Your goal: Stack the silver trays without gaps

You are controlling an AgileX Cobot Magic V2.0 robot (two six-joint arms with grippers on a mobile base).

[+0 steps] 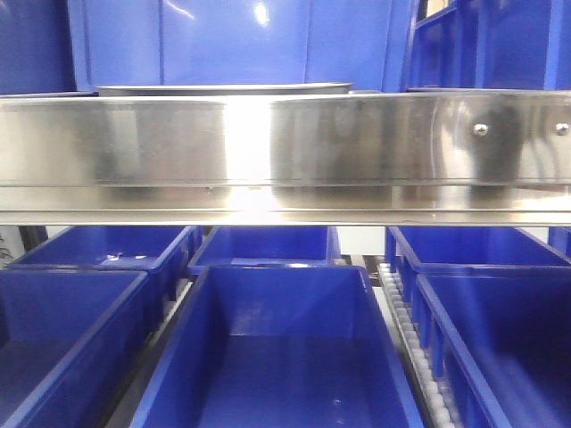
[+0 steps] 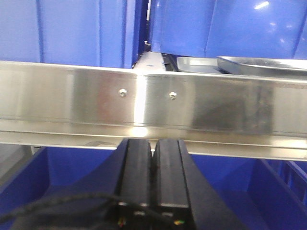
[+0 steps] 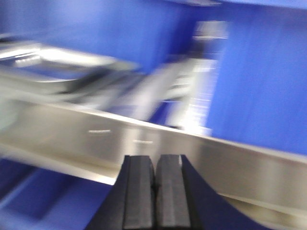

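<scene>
Two silver trays [image 2: 249, 63] sit on the upper shelf behind the steel shelf rail [image 1: 285, 143], at two o'clock in the left wrist view, long axes apparently running along the rail, the nearer one tilted. The left gripper [image 2: 153, 153] and right gripper [image 3: 154, 179], both pressed together and empty, differ: the left waits below the rail while the right is moving. Nesting them flush likely means opening, clearing the rail, then aligning rims squarely.

Steel shelf rail [image 1: 285, 152] spans full width, two screws at right, bright light glare at centre. Blue bins [image 1: 277, 348] in rows below rail, open tops. More blue bins [image 1: 232, 40] above, far side. Roller track [image 1: 415, 343] between lower bins, right.
</scene>
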